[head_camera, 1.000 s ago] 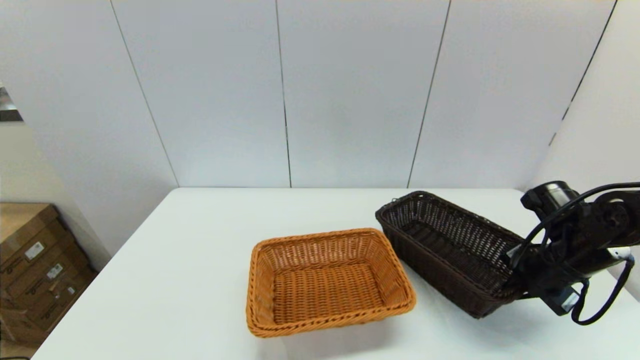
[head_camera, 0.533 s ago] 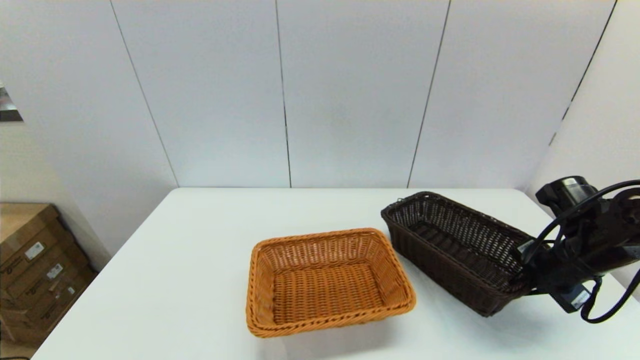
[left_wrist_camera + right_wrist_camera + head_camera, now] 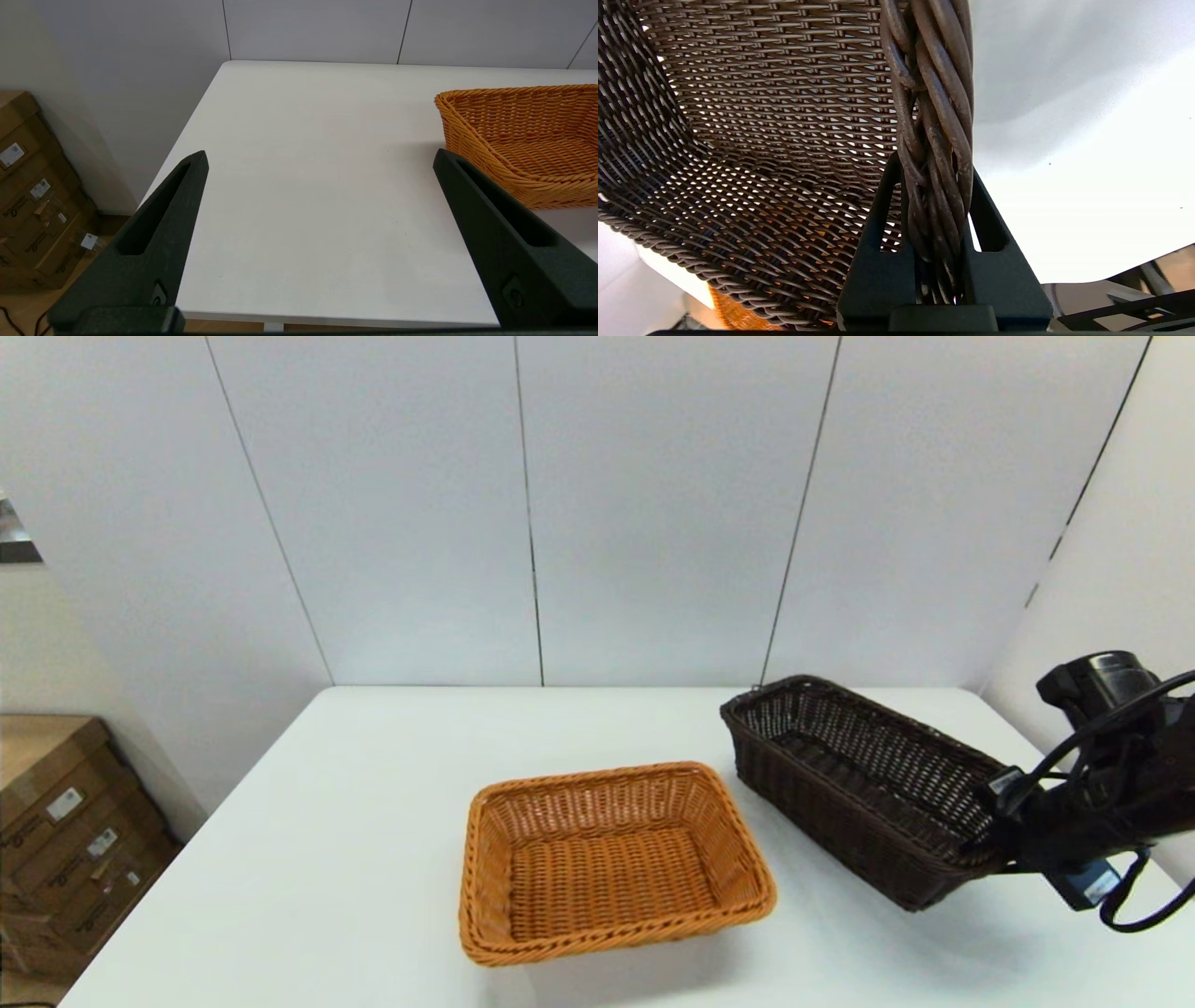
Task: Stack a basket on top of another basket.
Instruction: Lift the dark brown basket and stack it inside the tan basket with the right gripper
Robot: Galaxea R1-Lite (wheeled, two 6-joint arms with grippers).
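The dark brown basket [image 3: 859, 793] hangs tilted just above the table at the right, its far end toward the back wall. My right gripper [image 3: 994, 840] is shut on the braided rim at the basket's near right end; the right wrist view shows the gripper [image 3: 934, 168] with a finger on each side of that rim and the basket's openwork inside [image 3: 761, 116] beyond. The orange-tan basket [image 3: 611, 859] rests on the table centre, left of the dark one and apart from it. My left gripper [image 3: 320, 156] is open and parked near the table's front left, with the orange-tan basket [image 3: 523, 135] off to its side.
The white table [image 3: 373, 821] ends at grey wall panels behind. Cardboard boxes [image 3: 65, 831] stand on the floor beyond the table's left edge, and the left wrist view shows the boxes [image 3: 28, 200] too.
My right gripper has carried the dark brown basket a little to the right and upward, away from the orange-tan basket. The orange-tan basket and the left arm have not moved.
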